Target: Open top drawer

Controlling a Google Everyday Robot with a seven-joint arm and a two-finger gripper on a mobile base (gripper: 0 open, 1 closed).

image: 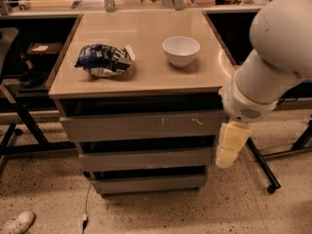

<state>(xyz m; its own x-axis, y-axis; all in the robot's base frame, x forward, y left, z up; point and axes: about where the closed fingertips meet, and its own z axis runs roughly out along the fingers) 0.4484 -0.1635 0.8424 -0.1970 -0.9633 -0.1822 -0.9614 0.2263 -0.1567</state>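
Note:
The top drawer point(141, 126) is the widest grey front under the tan cabinet top point(146, 77), with small orange-white scratches right of centre. It sits flush with the cabinet, closed. My white arm point(273, 57) comes in from the upper right. My cream-coloured gripper point(231, 144) hangs below it, in front of the cabinet's right edge, level with the top and middle drawer fronts. It overlaps the right end of the top drawer in the picture; I cannot tell whether it touches it.
A white bowl point(181, 50) and a blue crumpled snack bag point(104, 60) lie on the cabinet top. Two narrower grey drawers point(146, 159) sit below. A black stand leg point(263, 167) is at the right, a cable point(87, 204) and a white shoe point(17, 222) on the floor at the left.

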